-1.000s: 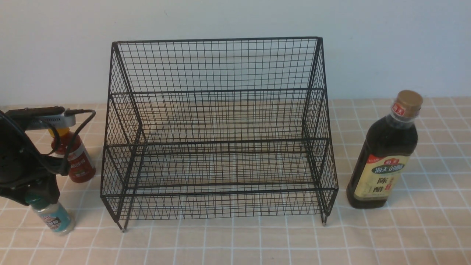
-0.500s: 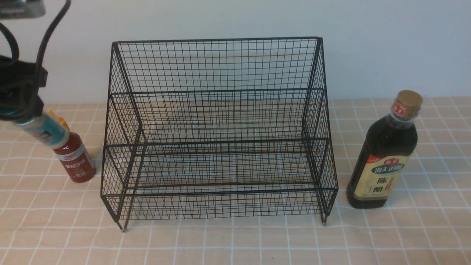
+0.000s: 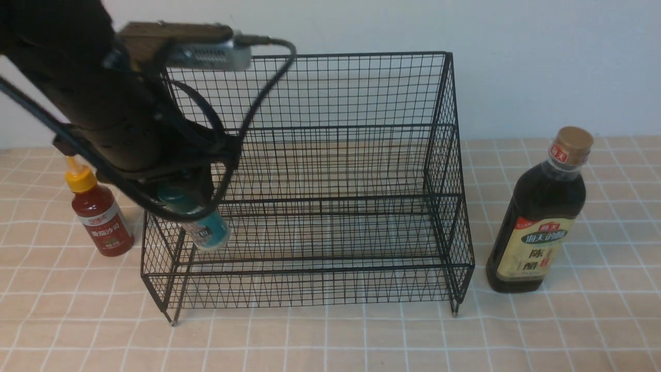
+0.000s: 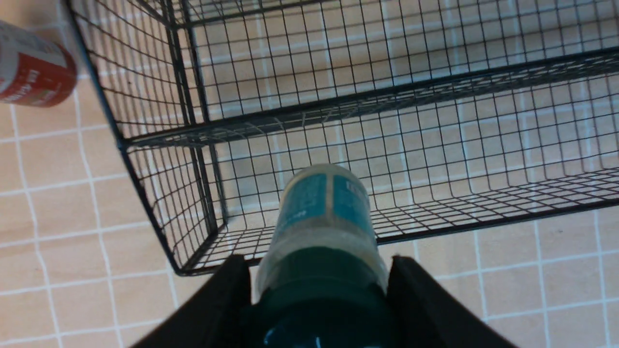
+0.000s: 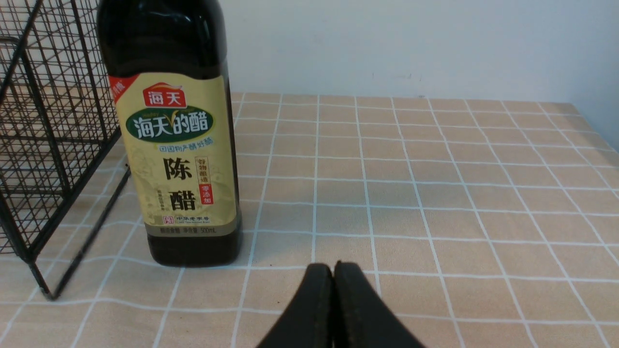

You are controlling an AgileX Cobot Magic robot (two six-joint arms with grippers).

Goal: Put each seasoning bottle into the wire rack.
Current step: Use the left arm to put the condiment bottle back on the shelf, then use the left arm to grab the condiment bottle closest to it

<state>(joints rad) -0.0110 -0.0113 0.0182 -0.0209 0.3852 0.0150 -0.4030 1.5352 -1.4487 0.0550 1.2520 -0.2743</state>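
A 2-tier black wire rack (image 3: 330,155) stands mid-table, toward the back edge. The tall vinegar bottle (image 3: 539,217) stands just right of it, the red sauce bottle (image 3: 100,217) near its left. The left gripper (image 4: 316,273), clamped on the small shaker (image 3: 209,230), holds it tilted above the rack's front-left corner. The right gripper (image 5: 333,275) has its jaws pressed together.

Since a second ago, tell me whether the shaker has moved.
Yes. The shaker went up and right, from left of the rack to over its left end.
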